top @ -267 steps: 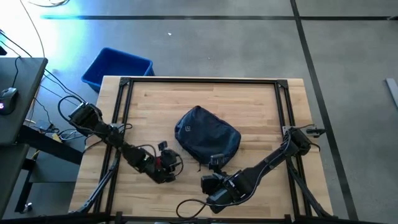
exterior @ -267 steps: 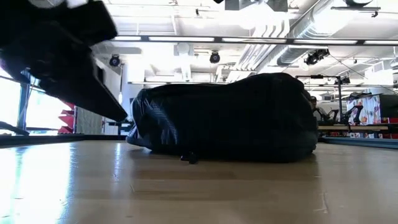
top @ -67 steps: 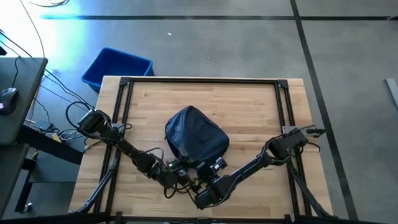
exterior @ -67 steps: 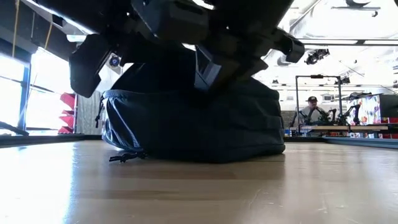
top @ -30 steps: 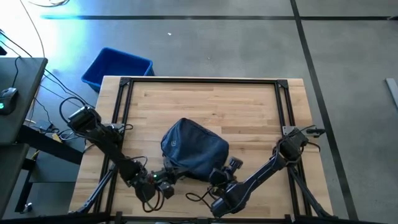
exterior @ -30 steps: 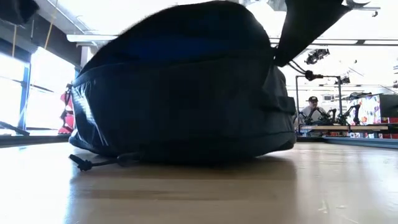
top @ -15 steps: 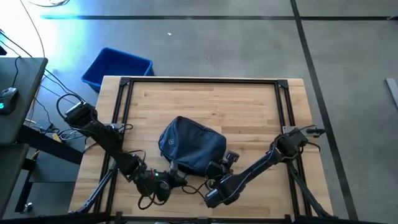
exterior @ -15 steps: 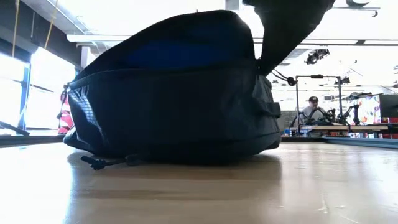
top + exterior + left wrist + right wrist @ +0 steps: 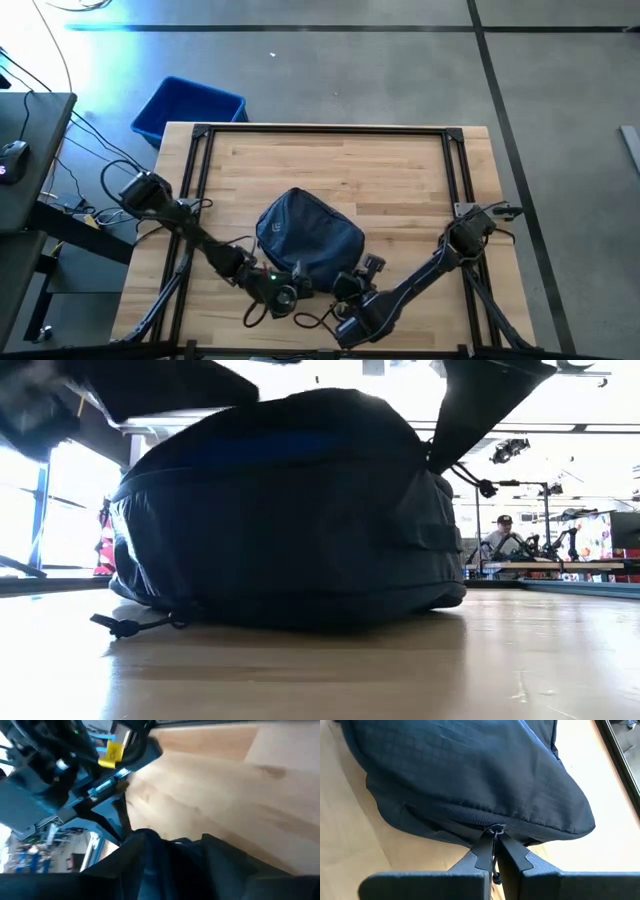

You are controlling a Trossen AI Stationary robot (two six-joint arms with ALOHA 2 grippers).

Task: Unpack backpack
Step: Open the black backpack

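Backpack (image 9: 308, 240): lying as a rounded navy mound on the wooden desk (image 9: 400, 170), toward the near edge and a little left of the middle, its white logo facing up on the left part.
Zipper: running along the bag's near side, closed where the right wrist view is showing it.
Right claw (image 9: 495, 845): sitting at the near right corner of the backpack, fingers clenched together on the zipper pull (image 9: 495, 830) and its short cord.
Left claw (image 9: 285, 290): hovering just beside the bag's near left edge; fingers standing released, dark fabric lying between them in the left wrist view, though whether it is touching them I cannot tell.
Pull cord (image 9: 125, 625): lying loose on the desk at the bag's lower left in the low view.
Blue bin (image 9: 188, 108): sitting on the floor beyond the far left corner of the desk.
Person (image 9: 497, 540): sitting far back in the room, right of the bag.
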